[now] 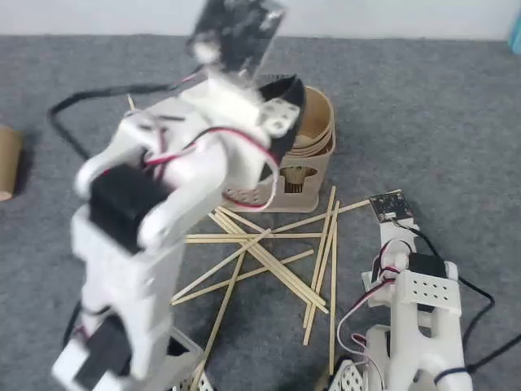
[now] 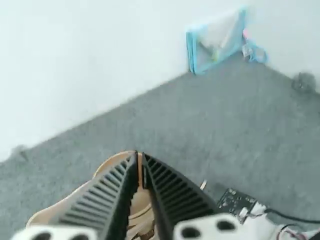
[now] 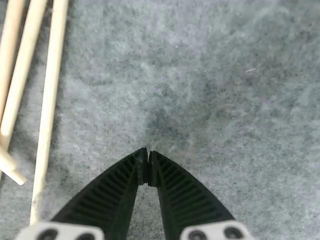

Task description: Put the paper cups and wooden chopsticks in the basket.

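Note:
A plastic basket (image 1: 308, 181) stands mid-table with stacked paper cups (image 1: 316, 122) inside it. My left gripper (image 1: 286, 99) hangs just over the cups' rim; in the left wrist view the left gripper (image 2: 140, 158) is shut, with the tan cup rim (image 2: 107, 167) right behind its tips. Another paper cup (image 1: 7, 161) lies on its side at the far left edge. Several wooden chopsticks (image 1: 264, 254) lie crossed on the grey carpet in front of the basket. My right gripper (image 3: 148, 153) is shut and empty, pointing down at bare carpet beside a few chopsticks (image 3: 46, 100).
The left arm's white body (image 1: 142, 244) fills the near left and hides part of the carpet. The right arm (image 1: 417, 303) sits folded at the near right. A blue-edged bag (image 2: 218, 40) leans on the far wall. Black cables trail at the left and right.

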`<control>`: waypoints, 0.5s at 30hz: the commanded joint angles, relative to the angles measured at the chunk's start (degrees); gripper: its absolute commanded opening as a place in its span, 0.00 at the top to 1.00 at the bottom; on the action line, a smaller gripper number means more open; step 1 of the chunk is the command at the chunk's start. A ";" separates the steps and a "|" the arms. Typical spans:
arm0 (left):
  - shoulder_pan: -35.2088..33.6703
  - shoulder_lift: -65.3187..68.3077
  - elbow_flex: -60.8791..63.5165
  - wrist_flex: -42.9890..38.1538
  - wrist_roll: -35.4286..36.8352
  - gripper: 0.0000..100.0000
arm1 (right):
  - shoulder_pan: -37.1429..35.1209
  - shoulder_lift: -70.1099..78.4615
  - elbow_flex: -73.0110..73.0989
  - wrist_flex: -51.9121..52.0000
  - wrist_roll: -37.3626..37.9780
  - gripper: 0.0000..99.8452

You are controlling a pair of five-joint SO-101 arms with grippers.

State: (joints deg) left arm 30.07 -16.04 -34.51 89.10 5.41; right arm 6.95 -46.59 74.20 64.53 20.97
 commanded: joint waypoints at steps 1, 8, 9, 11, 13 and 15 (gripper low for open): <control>-0.35 -9.32 13.49 -8.70 0.44 0.99 | -0.13 -1.19 -0.35 -0.66 0.53 0.99; -0.26 -25.23 49.71 -38.86 0.62 0.99 | -0.13 -1.19 -0.35 -0.66 0.53 0.99; -0.26 -26.90 54.20 -43.43 0.79 0.99 | -0.13 -1.19 -0.35 -0.66 0.53 0.99; -0.18 -29.36 61.58 -51.08 0.70 0.99 | -0.13 -1.19 -0.35 -0.66 0.53 0.99; 0.00 -30.07 66.77 -55.47 0.62 0.99 | -0.13 -1.19 -0.35 -0.66 0.53 0.99; -0.18 -29.36 69.67 -57.76 0.70 0.99 | -0.13 -1.19 -0.35 -0.66 0.53 0.99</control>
State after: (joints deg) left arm 30.07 -43.74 30.81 37.32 5.58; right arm 6.95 -46.59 74.20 64.53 20.97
